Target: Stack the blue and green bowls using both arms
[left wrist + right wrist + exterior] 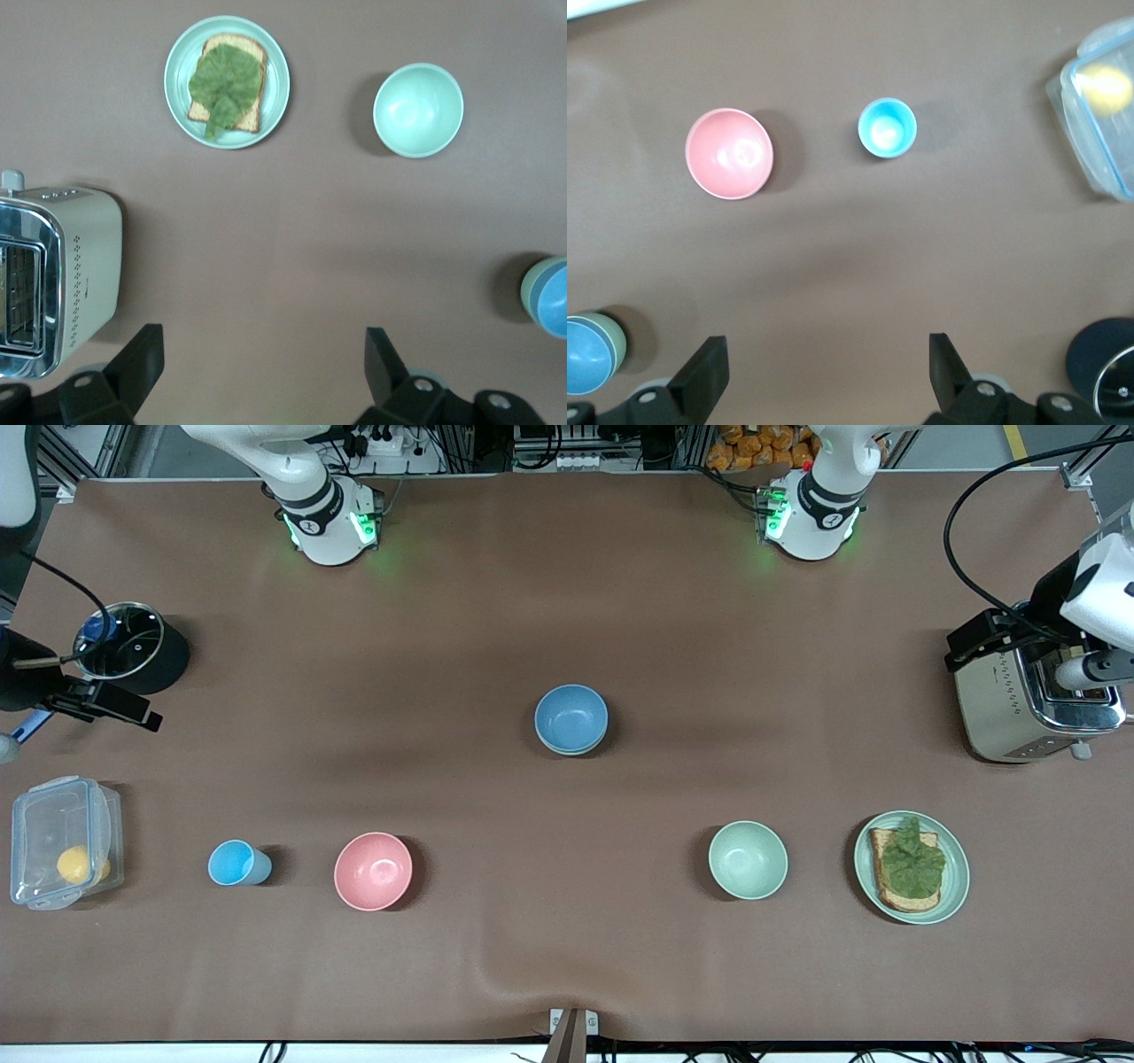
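The pink bowl (373, 871) and mint bowl (748, 859) lie nearest the camera, flanked by the light-blue cup (236, 863) and the plate (955, 886) of toast. Mid-table, farther back, the blue bowl (571, 716) sits nested in the green bowl (567, 749), only its rim showing. My left gripper (264, 367) hangs beside the toaster (1010, 700), fingers spread wide, empty. My right gripper (827, 372) hangs beside the black pot (133, 648), equally wide, holding nothing.

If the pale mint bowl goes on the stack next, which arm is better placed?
Left, probably: the mint bowl lies toward that arm's end of the table, and the left gripper is open near the toaster. The right gripper waits by the pot.
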{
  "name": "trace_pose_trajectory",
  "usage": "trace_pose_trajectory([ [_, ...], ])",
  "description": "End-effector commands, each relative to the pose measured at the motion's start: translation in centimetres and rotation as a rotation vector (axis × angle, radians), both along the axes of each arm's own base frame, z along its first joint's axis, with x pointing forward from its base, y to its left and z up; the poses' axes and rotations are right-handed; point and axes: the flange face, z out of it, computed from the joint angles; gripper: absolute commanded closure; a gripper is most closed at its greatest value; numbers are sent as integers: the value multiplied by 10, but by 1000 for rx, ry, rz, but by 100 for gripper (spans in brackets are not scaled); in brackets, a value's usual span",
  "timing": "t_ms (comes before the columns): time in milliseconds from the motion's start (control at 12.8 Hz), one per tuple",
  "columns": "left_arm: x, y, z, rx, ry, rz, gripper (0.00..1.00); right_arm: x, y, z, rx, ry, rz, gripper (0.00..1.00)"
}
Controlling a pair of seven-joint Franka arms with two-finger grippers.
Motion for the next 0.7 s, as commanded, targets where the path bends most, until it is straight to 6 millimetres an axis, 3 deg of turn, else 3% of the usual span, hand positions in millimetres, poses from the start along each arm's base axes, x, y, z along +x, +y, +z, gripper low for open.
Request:
trace_pose_trajectory([
  [0, -12, -1, 2, -15, 17, -66, 0, -6, 8, 39, -49, -58, 30, 0],
  [156, -14, -2, 5, -16, 14, -86, 0, -16, 9, 51, -59, -67, 40, 0],
  [625, -19, -4, 14, -18, 6, -90, 0, -23, 3, 48, -49, -28, 29, 0],
])
